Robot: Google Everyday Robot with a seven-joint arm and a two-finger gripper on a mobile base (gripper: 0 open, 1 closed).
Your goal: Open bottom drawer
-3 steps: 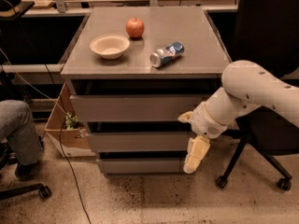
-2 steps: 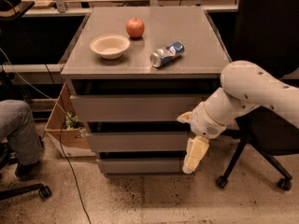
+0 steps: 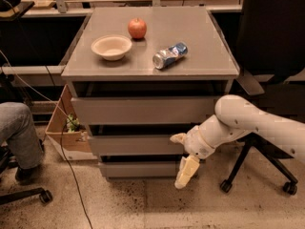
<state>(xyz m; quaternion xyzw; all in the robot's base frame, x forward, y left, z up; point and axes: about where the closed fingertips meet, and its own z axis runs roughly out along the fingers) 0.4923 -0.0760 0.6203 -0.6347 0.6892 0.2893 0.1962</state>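
Note:
The bottom drawer is the slimmest grey front, lowest on the grey metal cabinet, and it sits closed. My gripper is on a white arm that reaches in from the right. It hangs in front of the cabinet's lower right part. One cream finger points down across the right end of the bottom drawer's front. The other finger lies at the level of the middle drawer front. The fingers stand apart with nothing between them.
On the cabinet top lie a cream bowl, a red apple and a crushed can. An office chair base stands at the right. A cardboard box and a person's leg are at the left.
My gripper has moved a little to the left and down, closer to the bottom drawer's front. The drawers and the things on top have not moved.

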